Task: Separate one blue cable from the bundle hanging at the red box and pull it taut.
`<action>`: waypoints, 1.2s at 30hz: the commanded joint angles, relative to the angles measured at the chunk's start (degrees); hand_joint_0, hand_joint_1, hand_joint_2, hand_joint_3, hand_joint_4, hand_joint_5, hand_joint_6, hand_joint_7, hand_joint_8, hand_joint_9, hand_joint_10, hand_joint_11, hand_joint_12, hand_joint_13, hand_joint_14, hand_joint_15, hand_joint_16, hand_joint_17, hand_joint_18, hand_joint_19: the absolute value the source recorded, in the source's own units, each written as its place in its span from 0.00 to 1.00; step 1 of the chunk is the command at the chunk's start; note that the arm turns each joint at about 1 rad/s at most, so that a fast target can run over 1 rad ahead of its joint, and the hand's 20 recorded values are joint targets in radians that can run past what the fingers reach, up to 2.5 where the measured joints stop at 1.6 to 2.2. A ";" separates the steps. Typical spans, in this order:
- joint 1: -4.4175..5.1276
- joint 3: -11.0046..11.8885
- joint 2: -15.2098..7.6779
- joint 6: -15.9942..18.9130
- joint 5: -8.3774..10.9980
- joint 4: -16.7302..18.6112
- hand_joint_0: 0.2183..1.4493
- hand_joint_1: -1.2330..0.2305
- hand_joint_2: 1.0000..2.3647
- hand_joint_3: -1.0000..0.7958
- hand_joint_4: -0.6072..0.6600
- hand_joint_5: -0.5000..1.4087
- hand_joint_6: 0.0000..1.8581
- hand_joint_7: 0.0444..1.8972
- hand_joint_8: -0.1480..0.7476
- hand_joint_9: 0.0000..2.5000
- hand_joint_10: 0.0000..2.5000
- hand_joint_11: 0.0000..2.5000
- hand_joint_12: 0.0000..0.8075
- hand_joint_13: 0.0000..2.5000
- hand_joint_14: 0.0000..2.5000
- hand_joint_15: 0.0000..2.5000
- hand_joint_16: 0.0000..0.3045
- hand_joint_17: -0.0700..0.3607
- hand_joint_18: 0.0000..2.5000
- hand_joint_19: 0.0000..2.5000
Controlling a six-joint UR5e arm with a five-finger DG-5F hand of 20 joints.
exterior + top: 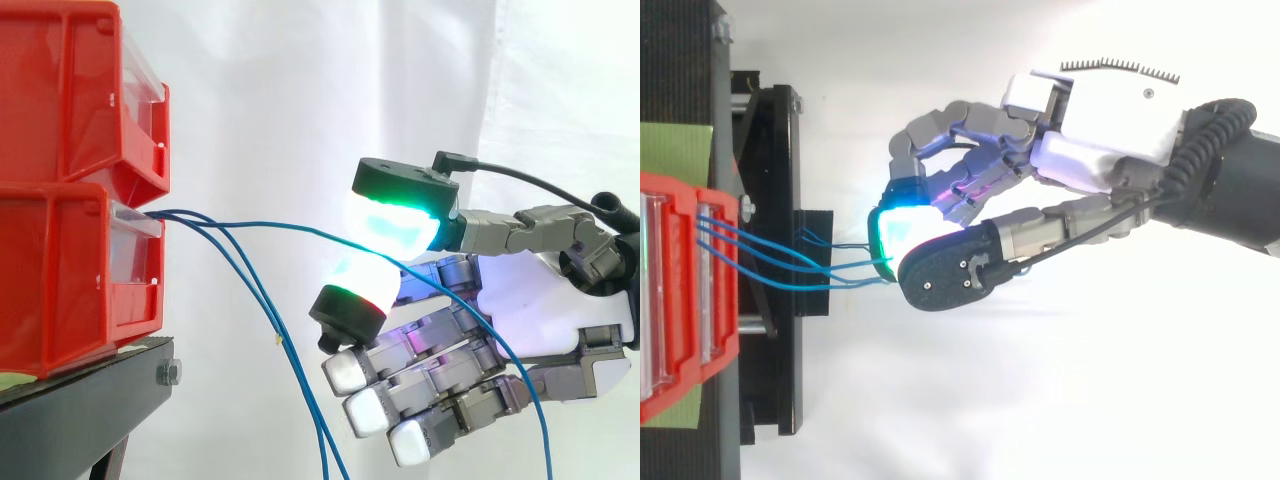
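- Background: a white curtain (300, 100) is seen behind the whole scene.
- Fixtures: an upper red bin (60, 90) is stacked on a lower red bin (60, 270) at the left edge of the side view. Both are carried on a black stand (90, 400) in the lower left corner.
- Blue cable (290, 227): it is led out of the front of the lower red bin and run rightward across mid-frame with a slight bow. It is taken between two glowing pads (395, 225), and beyond them it drops to the lower right.
- Two further blue cables (260, 300): these are hung from the same bin front and slant down to the bottom centre.
- Robot hand (560, 300): it is placed right of centre and closed in a pinch on the blue cable. The remaining fingers are loosely bent below the pinch.
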 commanded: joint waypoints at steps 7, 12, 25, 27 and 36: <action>0.00 -0.03 -0.01 0.14 -0.08 -0.69 0.39 0.32 0.01 0.43 0.53 0.17 0.50 0.67 0.58 0.40 0.01 0.44 0.43 0.40 0.01 0.32 0.12 0.36 0.30 0.15; 0.00 0.06 -0.01 0.49 -0.25 -1.57 0.40 0.32 0.01 0.43 0.53 0.17 0.50 0.67 0.58 0.42 0.00 0.47 0.44 0.43 0.01 0.40 0.13 0.36 0.30 0.16; -0.17 -0.03 -0.01 2.42 -0.34 -4.91 0.40 0.32 0.01 0.42 0.52 0.17 0.50 0.66 0.57 0.42 0.00 0.50 0.42 0.49 0.00 0.63 0.15 0.40 0.34 0.27; -0.17 -0.03 -0.01 2.51 -0.25 -5.00 0.40 0.32 0.01 0.42 0.52 0.17 0.50 0.66 0.57 0.42 0.00 0.50 0.41 0.49 0.02 0.63 0.15 0.41 0.35 0.27; -0.17 -0.03 -0.01 2.51 -0.08 -5.00 0.41 0.33 0.01 0.42 0.52 0.17 0.50 0.65 0.57 0.43 0.00 0.55 0.41 0.48 0.17 0.61 0.15 0.41 0.37 0.29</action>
